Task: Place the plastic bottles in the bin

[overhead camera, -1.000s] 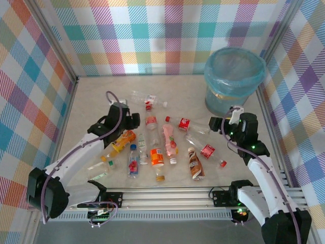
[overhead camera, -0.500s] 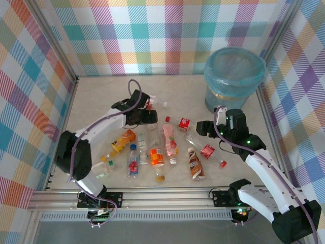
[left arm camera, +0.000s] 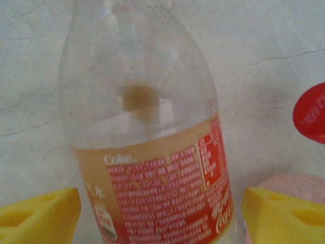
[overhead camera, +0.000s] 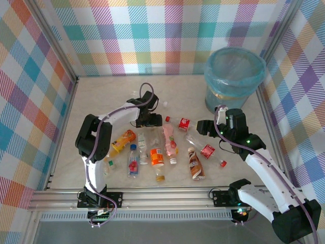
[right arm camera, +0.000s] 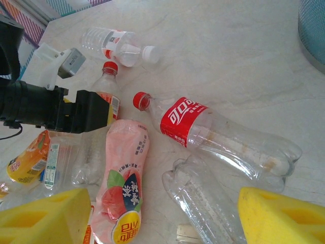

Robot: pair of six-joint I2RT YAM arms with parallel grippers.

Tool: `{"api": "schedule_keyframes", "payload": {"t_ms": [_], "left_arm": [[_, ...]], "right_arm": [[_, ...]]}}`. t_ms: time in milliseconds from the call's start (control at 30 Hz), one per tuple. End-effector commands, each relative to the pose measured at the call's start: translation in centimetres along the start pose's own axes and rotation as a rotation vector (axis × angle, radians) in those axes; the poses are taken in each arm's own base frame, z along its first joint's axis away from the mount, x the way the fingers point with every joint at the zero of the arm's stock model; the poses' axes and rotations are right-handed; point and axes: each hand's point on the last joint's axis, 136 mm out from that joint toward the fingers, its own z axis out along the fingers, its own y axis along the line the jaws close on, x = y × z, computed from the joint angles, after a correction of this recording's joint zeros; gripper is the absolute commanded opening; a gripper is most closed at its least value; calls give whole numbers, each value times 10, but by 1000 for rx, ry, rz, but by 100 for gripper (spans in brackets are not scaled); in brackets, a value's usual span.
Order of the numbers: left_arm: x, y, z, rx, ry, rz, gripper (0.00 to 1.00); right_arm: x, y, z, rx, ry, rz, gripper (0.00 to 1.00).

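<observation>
Left hand (left arm camera: 161,216) with fingers apart, straddling a clear Coke bottle (left arm camera: 142,112) lying on the surface (left arm camera: 269,46), right hand (right arm camera: 165,213) spread and empty above a crumpled clear bottle (right arm camera: 203,198), bin (overhead camera: 229,97) standing at the far right corner

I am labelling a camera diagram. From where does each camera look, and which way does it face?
Top external: above and behind the arm bases, looking down on the table, bottles and bin; both arms show.
Left wrist: on the left arm, close over a Coke bottle, yellow fingers either side.
Right wrist: on the right arm, facing the left gripper across the bottles; yellow fingers show.
Shared: top and right wrist both show the pink bottle.
</observation>
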Motion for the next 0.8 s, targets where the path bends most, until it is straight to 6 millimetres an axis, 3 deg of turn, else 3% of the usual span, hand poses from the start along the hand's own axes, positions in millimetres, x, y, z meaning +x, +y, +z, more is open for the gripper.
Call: {"api": "schedule_keyframes", "payload": {"t_ms": [0, 167, 333, 467, 767], "left_arm": [[-1, -5, 6, 6, 24, 23, 79], [-5, -6, 13, 9, 33, 15, 68], [-16, -7, 2, 19, -1, 7, 61], [-27, -11, -23, 35, -60, 16, 57], [-41, -23, -108, 122, -215, 63, 55]], "right_arm": [[-8, 5, -2, -10, -19, -1, 77], [-7, 4, -1, -3, -13, 0, 77], [-10, 4, -4, 3, -26, -3, 77], [-18, 8, -9, -2, -42, -10, 77], [-50, 35, -29, -77, -97, -34, 73]]}}
